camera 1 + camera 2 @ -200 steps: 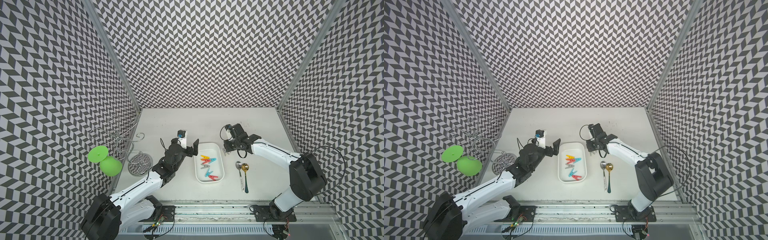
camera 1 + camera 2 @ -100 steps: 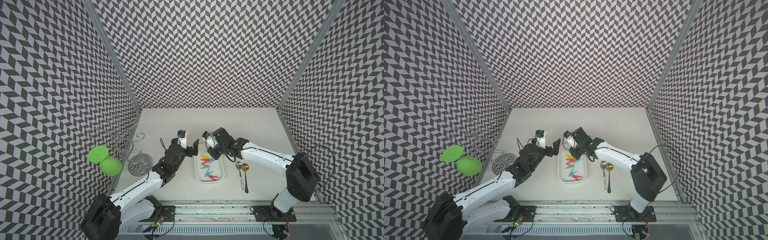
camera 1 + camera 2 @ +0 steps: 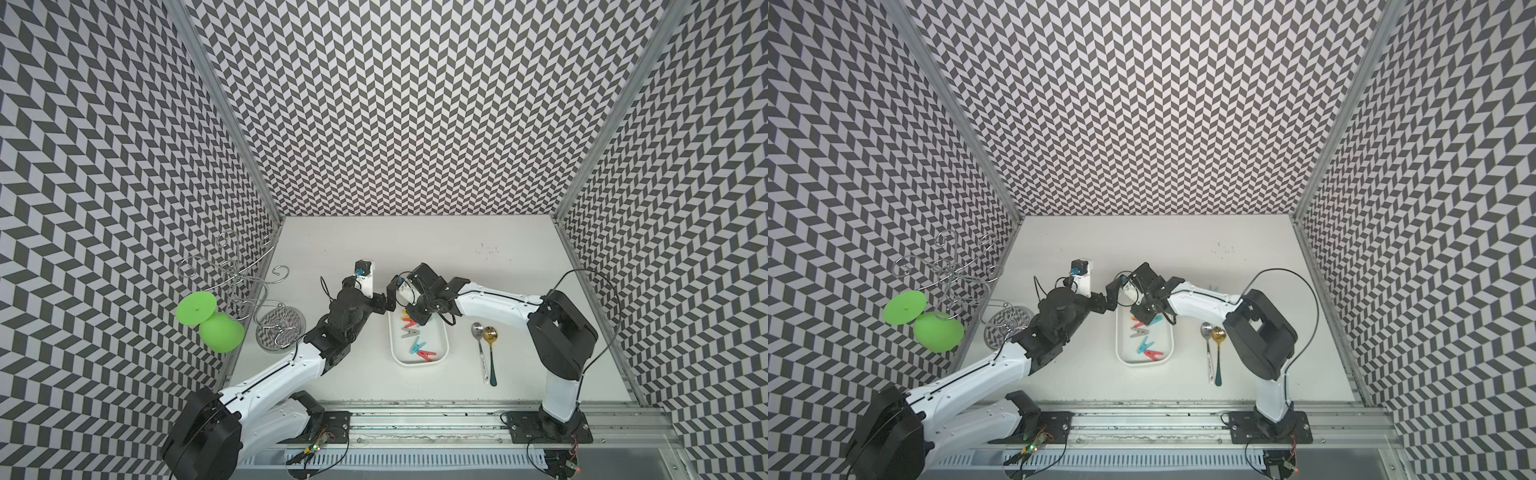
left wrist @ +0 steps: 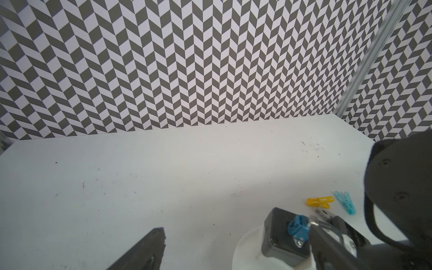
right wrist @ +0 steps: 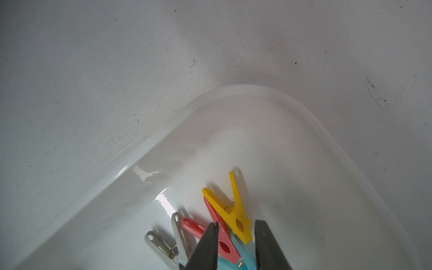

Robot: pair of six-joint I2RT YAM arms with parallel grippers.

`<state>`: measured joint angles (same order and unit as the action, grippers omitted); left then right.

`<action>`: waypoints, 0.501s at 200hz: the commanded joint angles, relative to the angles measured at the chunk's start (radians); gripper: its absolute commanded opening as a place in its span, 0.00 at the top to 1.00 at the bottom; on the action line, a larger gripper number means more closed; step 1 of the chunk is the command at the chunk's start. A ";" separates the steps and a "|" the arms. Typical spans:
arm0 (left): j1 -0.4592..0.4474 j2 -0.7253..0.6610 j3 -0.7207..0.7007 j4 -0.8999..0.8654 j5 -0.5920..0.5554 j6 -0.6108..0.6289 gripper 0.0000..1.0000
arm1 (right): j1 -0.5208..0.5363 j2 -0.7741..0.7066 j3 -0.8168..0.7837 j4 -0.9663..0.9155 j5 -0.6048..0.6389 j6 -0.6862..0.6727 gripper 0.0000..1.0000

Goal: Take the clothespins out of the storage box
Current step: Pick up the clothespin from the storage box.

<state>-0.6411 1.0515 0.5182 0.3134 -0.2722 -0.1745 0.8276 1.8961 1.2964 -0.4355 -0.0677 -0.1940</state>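
Spoons (image 3: 490,333) beside storage box (image 3: 417,364), left claw (image 3: 384,297) near right claw (image 5: 236,224)

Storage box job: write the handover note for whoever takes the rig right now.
Left pincer: open, empty, by the storage box's far left corner.
Right pincer: open, lowered into the box's far end, fingers straddling the yellow clothespin atop a pile; nothing gripped yet.
Done: three out on the table beside the box, a loose yellow clothespin, a light blue clothespin and a grey clothespin.
Left: that pile, plus the grey clothespin, blue clothespin and red clothespin nearer the near end.
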 commanded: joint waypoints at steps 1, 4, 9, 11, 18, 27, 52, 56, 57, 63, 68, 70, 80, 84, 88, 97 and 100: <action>-0.002 -0.020 -0.009 0.029 0.008 0.001 0.01 | 0.007 0.038 0.033 0.044 0.003 0.004 0.70; -0.001 -0.021 -0.010 0.029 0.007 0.001 0.00 | 0.007 0.042 0.035 0.044 0.004 0.004 0.70; 0.000 -0.021 -0.010 0.029 0.008 0.002 0.01 | 0.007 0.048 0.038 0.046 0.007 0.005 0.70; -0.001 -0.021 -0.010 0.029 0.007 0.001 0.00 | 0.007 0.050 0.040 0.047 0.008 0.006 0.70; -0.001 -0.020 -0.010 0.028 0.007 0.001 0.01 | 0.007 0.058 0.044 0.049 0.009 0.009 0.70; -0.001 -0.021 -0.009 0.029 0.007 0.001 0.00 | 0.007 0.066 0.046 0.052 0.011 0.011 0.70; -0.002 -0.021 -0.011 0.029 0.007 0.001 0.00 | 0.007 0.087 0.054 0.063 0.015 0.017 0.70; -0.001 -0.021 -0.011 0.029 0.008 0.001 0.01 | 0.006 0.090 0.054 0.063 0.013 0.018 0.70; -0.001 -0.020 -0.012 0.028 0.007 0.001 0.01 | 0.006 0.091 0.055 0.063 0.014 0.019 0.70; -0.001 -0.020 -0.011 0.029 0.007 0.000 0.00 | 0.007 0.096 0.058 0.065 0.014 0.020 0.71; -0.001 -0.021 -0.011 0.028 0.007 0.000 0.01 | 0.007 0.101 0.060 0.066 0.012 0.021 0.71; -0.002 -0.020 -0.011 0.029 0.007 0.000 0.00 | 0.007 0.102 0.060 0.066 0.012 0.022 0.71; -0.001 -0.021 -0.012 0.029 0.007 0.001 0.00 | 0.007 0.112 0.066 0.066 0.014 0.022 0.71; -0.001 -0.021 -0.011 0.028 0.007 0.000 0.00 | 0.007 0.116 0.067 0.066 0.014 0.023 0.71; -0.001 -0.022 -0.011 0.028 0.007 0.000 0.00 | 0.007 0.119 0.067 0.066 0.015 0.024 0.72; 0.000 -0.024 -0.011 0.027 0.007 0.000 0.00 | 0.007 0.124 0.067 0.066 0.017 0.024 0.72; -0.001 -0.023 -0.012 0.029 0.007 0.000 0.01 | 0.007 0.127 0.069 0.066 0.017 0.024 0.72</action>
<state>-0.6411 1.0470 0.5179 0.3134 -0.2722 -0.1745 0.8284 1.9965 1.3380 -0.4091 -0.0593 -0.1825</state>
